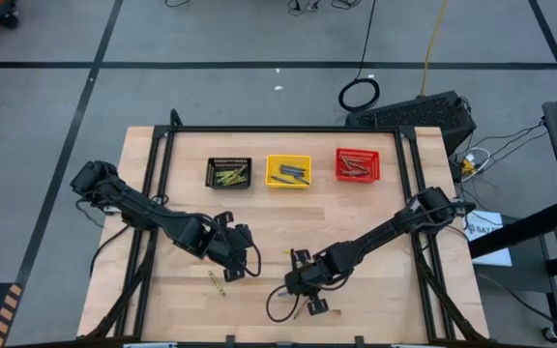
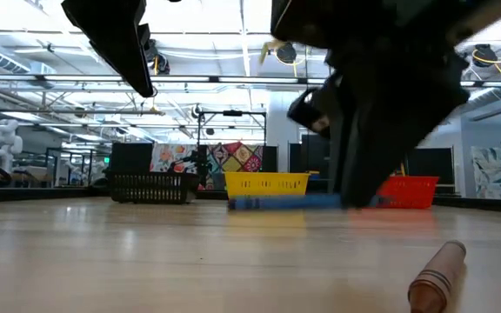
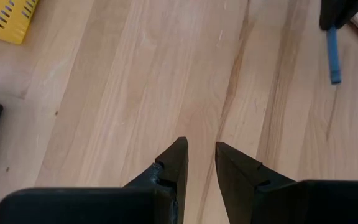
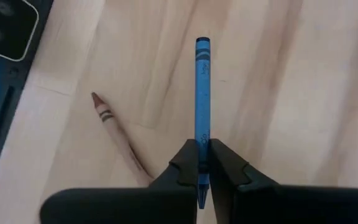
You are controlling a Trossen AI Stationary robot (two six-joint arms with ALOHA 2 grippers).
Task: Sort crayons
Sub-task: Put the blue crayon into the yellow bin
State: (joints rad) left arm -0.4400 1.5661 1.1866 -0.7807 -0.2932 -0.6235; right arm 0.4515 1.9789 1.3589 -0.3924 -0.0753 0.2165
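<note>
The left gripper (image 1: pixel 241 253) hangs over the wooden worktop (image 1: pixel 375 208), its bent arm reaching in from the left edge; its jaws stand slightly apart and hold nothing. Near it an olive-yellow crayon (image 1: pixel 217 282) lies slanted on the pale planks. The right gripper (image 4: pixel 202 163), low near the front edge, has its jaws closed tight on a blue crayon (image 4: pixel 202 93), a thin paper-wrapped stick whose long axis continues straight ahead from the fingertips. Beside it a brownish-red crayon (image 4: pixel 114 130) lies flat and oblique. Three mesh baskets (image 1: pixel 288 171) stand in a row at the back.
</note>
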